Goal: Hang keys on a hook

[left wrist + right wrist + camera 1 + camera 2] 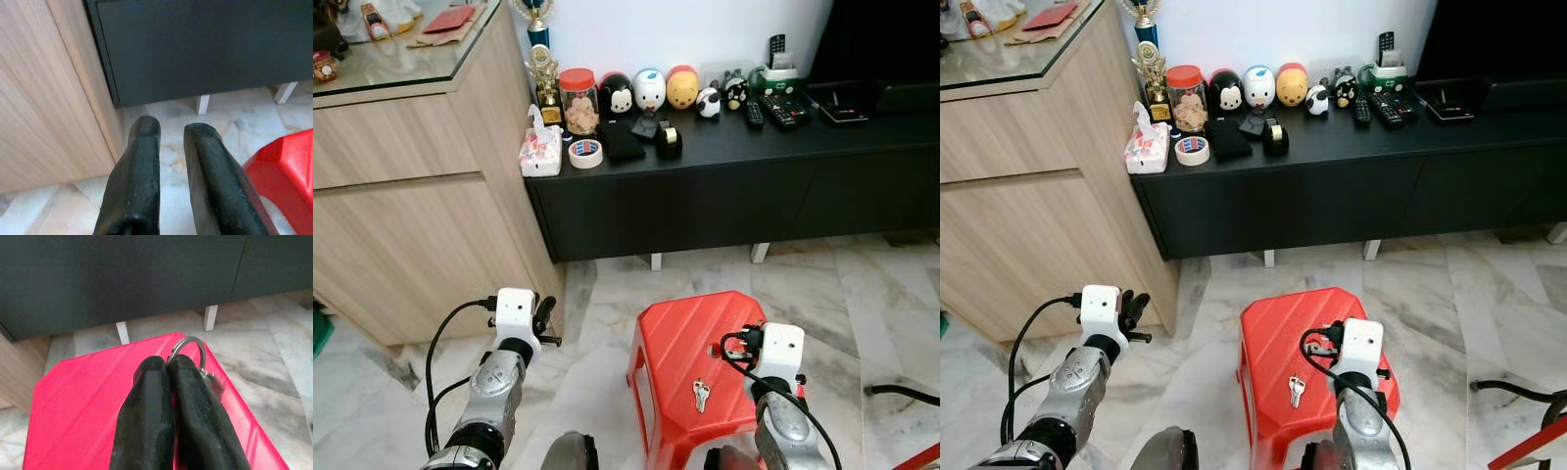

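My right gripper (168,363) is shut on a silver key ring (190,338), which sticks out past its fingertips. It hovers over a red plastic stool (680,338). In the left eye view a small silver key (701,395) shows against the stool top, just below and left of the right gripper (729,349); I cannot tell if it hangs or lies there. My left gripper (171,129) is held low by the corner of a wooden cabinet (411,225), with a narrow gap between its fingers and nothing in it.
A black low sideboard (724,196) stands ahead against the white wall, topped with toy figures, a tape roll (585,153), a tissue pack (540,149) and remotes (783,108). Marble floor surrounds the stool. A black cable (901,392) lies at right.
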{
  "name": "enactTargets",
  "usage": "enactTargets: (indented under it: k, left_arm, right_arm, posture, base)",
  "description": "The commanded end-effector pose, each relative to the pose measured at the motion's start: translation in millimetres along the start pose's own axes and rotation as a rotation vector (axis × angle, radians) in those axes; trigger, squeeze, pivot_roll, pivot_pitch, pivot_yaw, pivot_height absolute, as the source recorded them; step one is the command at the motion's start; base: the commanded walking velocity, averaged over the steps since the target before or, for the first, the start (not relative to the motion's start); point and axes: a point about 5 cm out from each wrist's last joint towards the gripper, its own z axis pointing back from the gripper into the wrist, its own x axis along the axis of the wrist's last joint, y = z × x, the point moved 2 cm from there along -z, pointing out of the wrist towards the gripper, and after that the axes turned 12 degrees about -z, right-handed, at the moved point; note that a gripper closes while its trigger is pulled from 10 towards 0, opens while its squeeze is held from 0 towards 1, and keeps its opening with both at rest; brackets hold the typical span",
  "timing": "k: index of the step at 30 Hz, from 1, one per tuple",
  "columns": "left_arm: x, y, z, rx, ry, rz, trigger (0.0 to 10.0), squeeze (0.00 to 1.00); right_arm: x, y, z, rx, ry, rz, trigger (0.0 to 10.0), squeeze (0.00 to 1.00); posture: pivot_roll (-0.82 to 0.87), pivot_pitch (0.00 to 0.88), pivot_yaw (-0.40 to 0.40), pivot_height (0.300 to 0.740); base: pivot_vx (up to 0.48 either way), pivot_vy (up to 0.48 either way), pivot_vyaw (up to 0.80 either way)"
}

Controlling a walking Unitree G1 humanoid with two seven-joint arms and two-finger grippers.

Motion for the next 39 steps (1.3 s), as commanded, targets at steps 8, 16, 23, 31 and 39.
enactTargets:
  k: [8,16,23,31,39]
  left_arm:
    - [-30.1,6.1,15.7,0.032,0.123,0.004,10.0,0.00]
    - [-36.6,7.8,19.3,0.043,0.157,-0.009,10.0,0.00]
    - [-52.5,2.1,28.4,0.027,0.226,-0.014,10.0,0.00]
    - [-77.7,10.8,44.3,0.021,0.365,-0.081,10.0,0.00]
    - [-117.9,0.7,78.9,-0.015,0.569,-0.095,10.0,0.00]
  right_arm:
    - [5.9,-2.8,-3.3,-0.049,-0.019,-0.033,10.0,0.00]
    - [-0.6,-3.4,-5.1,-0.061,0.010,-0.041,10.0,0.00]
    - [-1.7,-4.2,-4.1,-0.065,0.012,-0.048,10.0,0.00]
    - [-4.5,-6.1,-4.6,-0.078,0.028,-0.049,10.0,0.00]
    - [-5.7,-8.1,-6.4,-0.092,0.031,-0.050,10.0,0.00]
  posture:
    - [-0.06,0.000,0.052,0.670]
    - [-0.05,0.000,0.044,0.725]
    - [-0.05,0.000,0.042,0.740]
    - [-0.05,0.000,0.036,0.740]
    - [-0.06,0.000,0.040,0.740]
  base:
    - [0.000,0.000,0.00]
    - [0.000,0.000,0.00]
    - [0.000,0.000,0.00]
    - [0.000,0.000,0.00]
    - [0.000,0.000,0.00]
